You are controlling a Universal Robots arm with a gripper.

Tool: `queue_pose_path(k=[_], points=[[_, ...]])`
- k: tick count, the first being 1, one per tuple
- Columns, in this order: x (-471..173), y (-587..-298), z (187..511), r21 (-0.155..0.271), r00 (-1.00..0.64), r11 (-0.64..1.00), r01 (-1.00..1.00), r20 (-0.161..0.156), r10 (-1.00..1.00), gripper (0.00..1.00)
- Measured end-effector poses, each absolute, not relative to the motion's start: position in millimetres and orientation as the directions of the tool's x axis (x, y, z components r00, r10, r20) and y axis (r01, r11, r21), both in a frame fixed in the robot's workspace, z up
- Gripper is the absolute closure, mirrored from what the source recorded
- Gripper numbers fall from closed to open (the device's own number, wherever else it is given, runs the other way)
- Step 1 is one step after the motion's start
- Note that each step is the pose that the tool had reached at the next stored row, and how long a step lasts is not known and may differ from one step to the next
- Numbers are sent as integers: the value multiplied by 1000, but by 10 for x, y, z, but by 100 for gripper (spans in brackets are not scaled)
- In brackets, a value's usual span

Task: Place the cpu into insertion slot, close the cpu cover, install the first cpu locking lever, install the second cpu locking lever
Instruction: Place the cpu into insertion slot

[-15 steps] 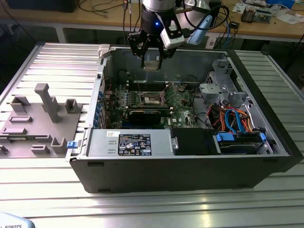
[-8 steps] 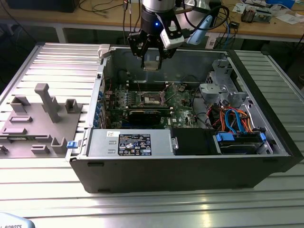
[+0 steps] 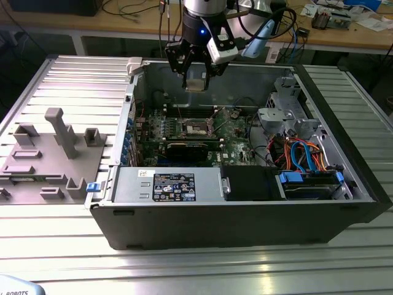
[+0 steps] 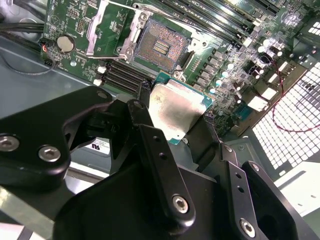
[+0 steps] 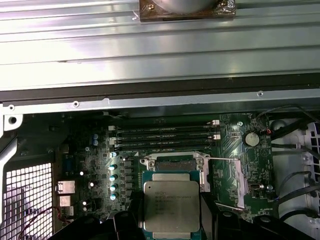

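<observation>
My gripper [image 3: 196, 78] hangs above the open computer case, shut on the cpu [image 3: 195, 85], a square silver-topped chip with a green edge. In both wrist views the cpu [image 4: 177, 110] [image 5: 171, 205] sits between my black fingers [image 4: 150, 140], level and well above the green motherboard [image 4: 75, 20]. The insertion slot [image 4: 160, 45] lies open below it, its dark contact field bare; the held chip partly hides the slot [image 5: 175, 164] in the first wrist view. The cpu cover [image 4: 107, 27] stands swung up beside the slot, its thin metal frame [image 5: 204, 176] raised off the board.
Case walls surround the board. A power supply [image 3: 166, 184] fills the front, and a drive cage [image 3: 282, 104] with coloured cables [image 3: 301, 153] stands at the exterior view's right. Memory slots [image 5: 165, 135] run beside the socket. A grey fixture plate [image 3: 49, 153] lies outside the case.
</observation>
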State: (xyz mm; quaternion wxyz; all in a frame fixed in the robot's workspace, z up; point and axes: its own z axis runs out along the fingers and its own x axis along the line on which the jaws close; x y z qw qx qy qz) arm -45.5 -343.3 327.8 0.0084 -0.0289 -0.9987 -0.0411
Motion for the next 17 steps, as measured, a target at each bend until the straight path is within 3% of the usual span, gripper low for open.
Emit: queue_pose_path(k=[17], points=[[-455,-3433,3262,81,-998,994,67,19,66,46]])
